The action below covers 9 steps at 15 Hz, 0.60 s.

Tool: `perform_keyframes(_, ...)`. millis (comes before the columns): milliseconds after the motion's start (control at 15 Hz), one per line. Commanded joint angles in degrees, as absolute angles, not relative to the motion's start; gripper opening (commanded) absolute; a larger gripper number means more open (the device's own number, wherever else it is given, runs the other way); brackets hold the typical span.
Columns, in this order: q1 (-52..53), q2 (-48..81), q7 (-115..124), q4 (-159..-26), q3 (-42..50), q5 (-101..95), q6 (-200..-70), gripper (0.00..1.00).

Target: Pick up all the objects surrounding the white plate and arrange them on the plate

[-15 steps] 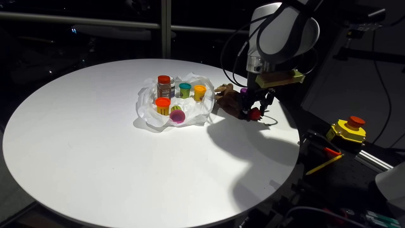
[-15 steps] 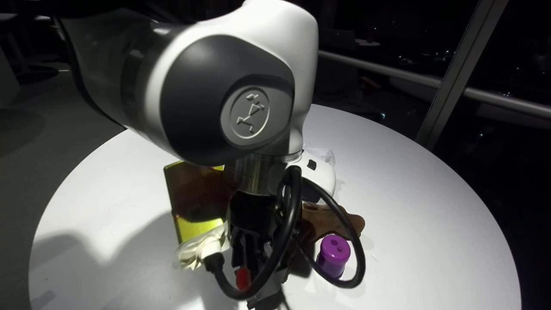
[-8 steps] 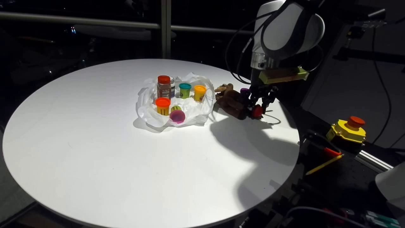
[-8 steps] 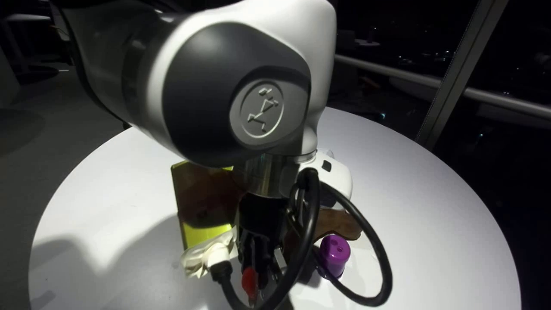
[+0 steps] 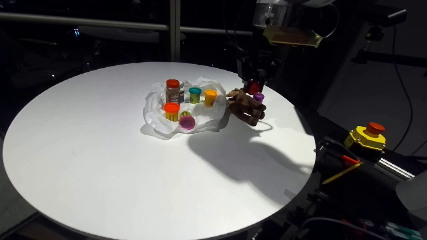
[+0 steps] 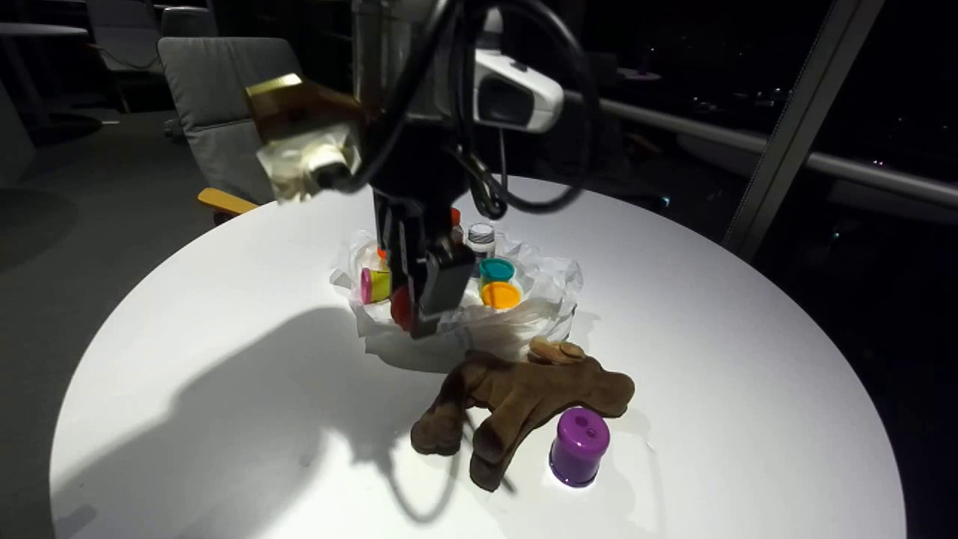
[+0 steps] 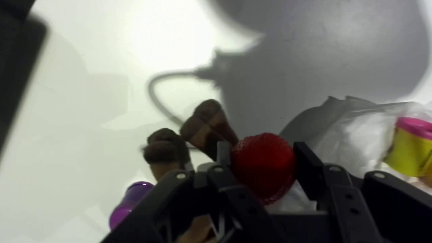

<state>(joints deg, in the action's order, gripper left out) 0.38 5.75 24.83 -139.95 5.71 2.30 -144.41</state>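
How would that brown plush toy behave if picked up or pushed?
The brown plush toy would probably sag when lifted, since its limbs look soft and bent. Its matte, fuzzy-looking surface suggests little slipping. With limbs spread, it seems unlikely to roll.

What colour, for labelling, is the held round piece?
Red: the round piece shows best in the wrist view.
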Motion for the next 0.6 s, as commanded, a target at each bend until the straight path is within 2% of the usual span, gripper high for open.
perform_keyframes(0,2.19,11.12,24.83,-132.24,1.43,7.03,-144.67,0.25)
perform_keyframes(533,2.73,27.76,22.21,-116.83,-1.56,14.81,-152.79,0.25)
